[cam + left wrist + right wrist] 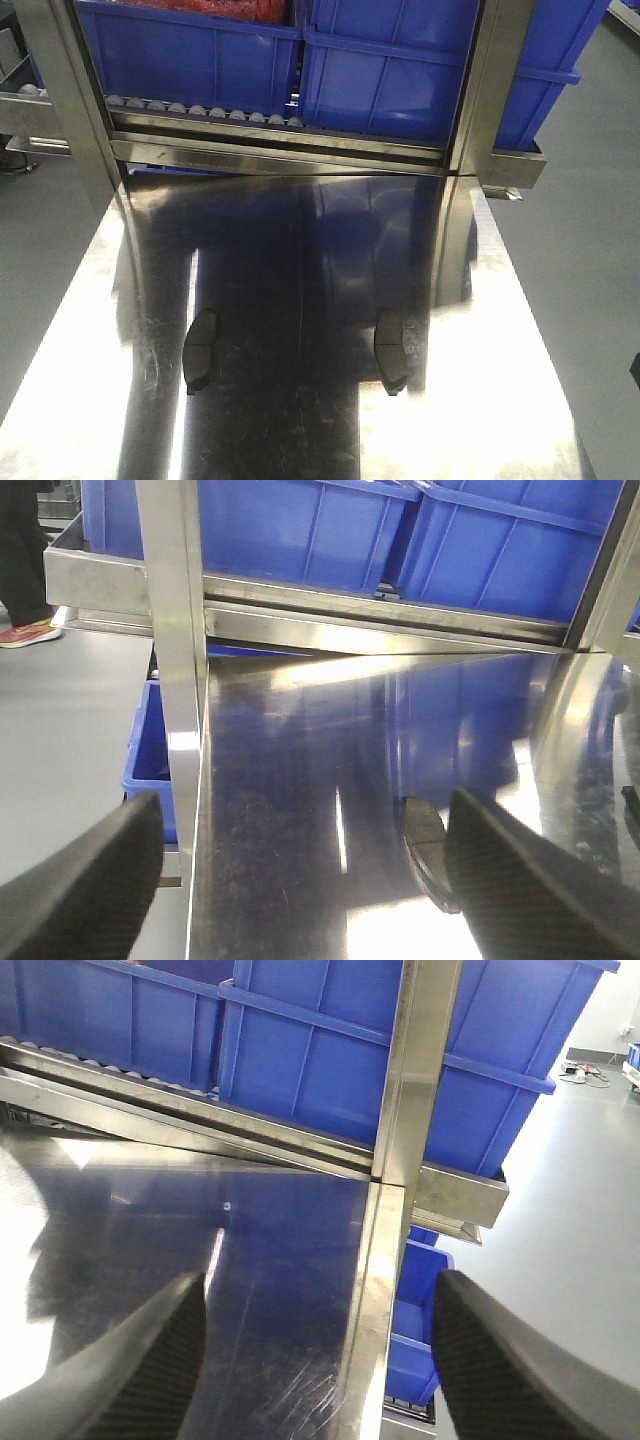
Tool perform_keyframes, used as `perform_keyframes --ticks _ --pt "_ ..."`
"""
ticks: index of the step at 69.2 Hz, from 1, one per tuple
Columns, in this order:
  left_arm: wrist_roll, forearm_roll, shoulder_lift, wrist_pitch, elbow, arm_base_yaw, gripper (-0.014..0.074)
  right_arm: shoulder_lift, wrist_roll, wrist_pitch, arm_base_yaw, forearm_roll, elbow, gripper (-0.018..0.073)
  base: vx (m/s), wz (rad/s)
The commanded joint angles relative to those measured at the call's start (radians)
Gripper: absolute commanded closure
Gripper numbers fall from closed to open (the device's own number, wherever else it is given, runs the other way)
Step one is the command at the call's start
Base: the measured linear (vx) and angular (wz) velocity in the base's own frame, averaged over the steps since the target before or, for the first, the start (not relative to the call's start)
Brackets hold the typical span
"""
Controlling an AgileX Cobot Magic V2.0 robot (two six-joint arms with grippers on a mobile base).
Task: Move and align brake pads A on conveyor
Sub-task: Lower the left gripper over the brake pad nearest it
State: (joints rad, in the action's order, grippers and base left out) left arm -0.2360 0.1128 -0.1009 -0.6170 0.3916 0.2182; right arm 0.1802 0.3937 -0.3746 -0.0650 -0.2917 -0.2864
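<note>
Two brake pads A lie on the shiny steel tabletop [300,250], one at the left [203,350] and one at the right [391,350], both lengthwise and roughly level with each other. The left wrist view shows my left gripper [310,900] open above the table's left side, with one pad [425,845] just inside its right finger [530,880] and nothing held. My right gripper [330,1380] is open and empty over the table's right edge [375,1290]. The conveyor is at the table's far end. Neither gripper appears in the front view.
A steel roller conveyor [280,135] carrying big blue bins [400,70] closes off the table's far end, with upright steel posts [70,90] at both corners. Lower blue bins sit beside the table at the left [150,740] and right [420,1300]. A person's red shoe [25,632] is at the far left.
</note>
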Motion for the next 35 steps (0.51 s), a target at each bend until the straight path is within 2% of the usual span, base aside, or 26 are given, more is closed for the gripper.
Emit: perform_keyframes --ticks 1,15,35 --pt "-0.005 0.0 -0.012 0.075 0.022 0.006 0.0037 0.013 0.009 0.067 0.001 -0.005 -0.025 0.0086 0.0 0.0" --pt "-0.009 0.001 -0.012 0.114 0.022 0.006 0.0037 0.013 0.009 0.067 0.001 -0.005 -0.025 0.0086 0.0 0.0" --pt "-0.014 0.004 -0.014 0.08 0.024 0.006 0.0037 0.013 0.009 0.067 0.001 -0.005 -0.025 0.0086 0.0 0.0"
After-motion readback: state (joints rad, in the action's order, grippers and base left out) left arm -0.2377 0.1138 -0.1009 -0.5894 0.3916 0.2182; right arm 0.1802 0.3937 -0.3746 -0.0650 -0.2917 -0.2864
